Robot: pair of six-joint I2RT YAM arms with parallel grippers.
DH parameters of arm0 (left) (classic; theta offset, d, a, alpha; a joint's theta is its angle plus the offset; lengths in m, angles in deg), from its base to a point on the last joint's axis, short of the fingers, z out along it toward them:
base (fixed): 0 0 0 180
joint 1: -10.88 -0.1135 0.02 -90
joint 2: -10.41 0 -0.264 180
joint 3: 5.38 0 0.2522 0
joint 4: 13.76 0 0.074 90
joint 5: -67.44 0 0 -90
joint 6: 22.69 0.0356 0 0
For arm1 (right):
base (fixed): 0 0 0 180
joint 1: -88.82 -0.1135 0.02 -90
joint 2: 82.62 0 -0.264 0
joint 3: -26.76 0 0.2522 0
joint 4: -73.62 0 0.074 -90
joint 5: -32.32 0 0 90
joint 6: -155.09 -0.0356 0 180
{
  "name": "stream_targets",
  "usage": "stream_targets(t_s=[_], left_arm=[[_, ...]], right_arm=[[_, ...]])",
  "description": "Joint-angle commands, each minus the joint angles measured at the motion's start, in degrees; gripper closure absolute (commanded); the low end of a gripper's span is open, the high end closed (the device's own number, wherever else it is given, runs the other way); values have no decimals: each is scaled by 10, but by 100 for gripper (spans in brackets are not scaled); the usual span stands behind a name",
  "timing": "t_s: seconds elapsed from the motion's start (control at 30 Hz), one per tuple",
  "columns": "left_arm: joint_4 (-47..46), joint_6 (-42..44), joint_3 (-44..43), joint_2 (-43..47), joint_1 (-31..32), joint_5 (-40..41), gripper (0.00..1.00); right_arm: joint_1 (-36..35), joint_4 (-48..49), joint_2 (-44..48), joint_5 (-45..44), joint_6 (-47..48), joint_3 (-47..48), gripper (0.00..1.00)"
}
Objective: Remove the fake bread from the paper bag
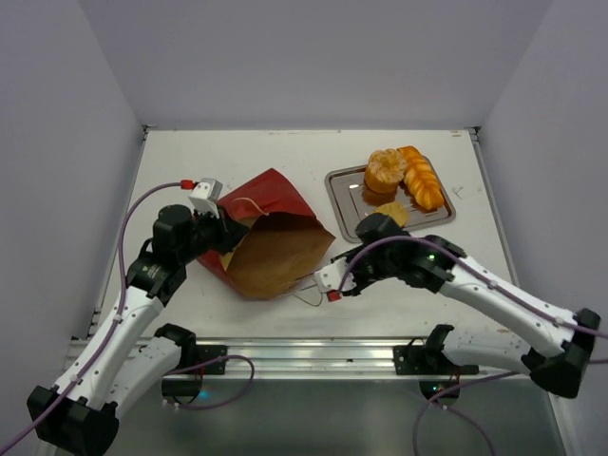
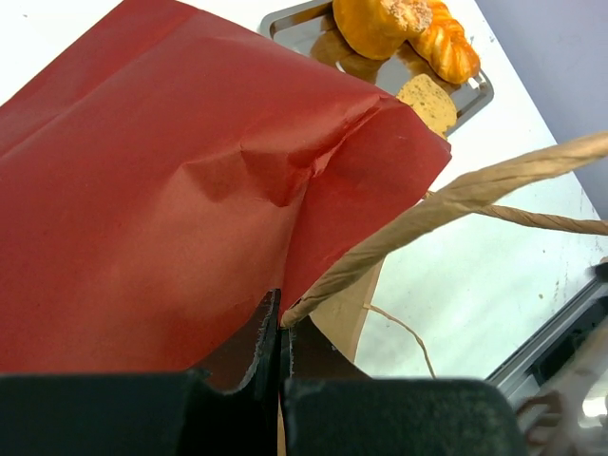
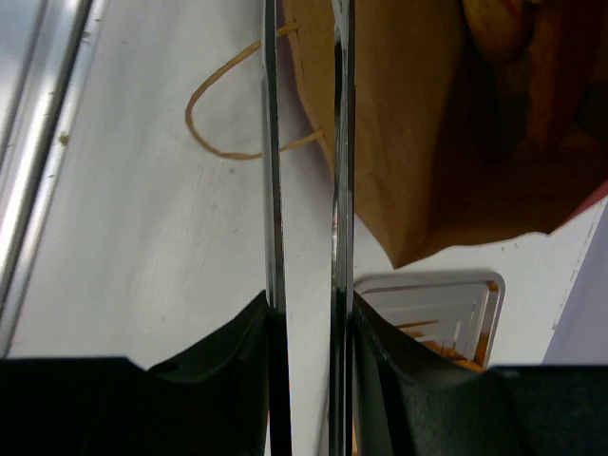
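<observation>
The dark red paper bag (image 1: pixel 271 204) lies on its side at the table's middle, its brown mouth facing the front right. My left gripper (image 1: pixel 226 231) is shut on the bag's rim where a twisted handle (image 2: pixel 503 176) is attached; in the left wrist view the gripper (image 2: pixel 277 323) pinches the red paper (image 2: pixel 171 190). My right gripper (image 1: pixel 334 277) holds thin metal tongs (image 3: pixel 337 142), whose blades stand apart and empty beside the bag's mouth (image 3: pixel 408 142). Golden bread (image 3: pixel 503 28) shows dimly deep inside. A round bun (image 1: pixel 386 171), a braided loaf (image 1: pixel 421 178) and a pale wedge (image 1: pixel 391 215) lie outside the bag.
The shiny metal tray (image 1: pixel 344 180) at the back right holds those three breads, close behind my right wrist. A loose string handle (image 1: pixel 306 296) lies on the table in front of the bag. A metal rail (image 1: pixel 304 351) runs along the near edge. Walls close in three sides.
</observation>
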State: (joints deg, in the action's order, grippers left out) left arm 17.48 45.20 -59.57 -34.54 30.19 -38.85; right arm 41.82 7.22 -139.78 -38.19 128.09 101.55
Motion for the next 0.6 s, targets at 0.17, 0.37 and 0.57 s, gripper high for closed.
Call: stream_targets(t_s=[0.17,0.37,0.57], left_arm=[[19,-36,-20,13,1,0,100],[38,-43,-26,22,0,5,100],[48,-44,-29,28,1,6,100]], right_arm=[[-179,362,-214,-423,-39,13,64],[-223,493,-295,-526,35,6,61],[-229,553,-340,-563,68,5,58]])
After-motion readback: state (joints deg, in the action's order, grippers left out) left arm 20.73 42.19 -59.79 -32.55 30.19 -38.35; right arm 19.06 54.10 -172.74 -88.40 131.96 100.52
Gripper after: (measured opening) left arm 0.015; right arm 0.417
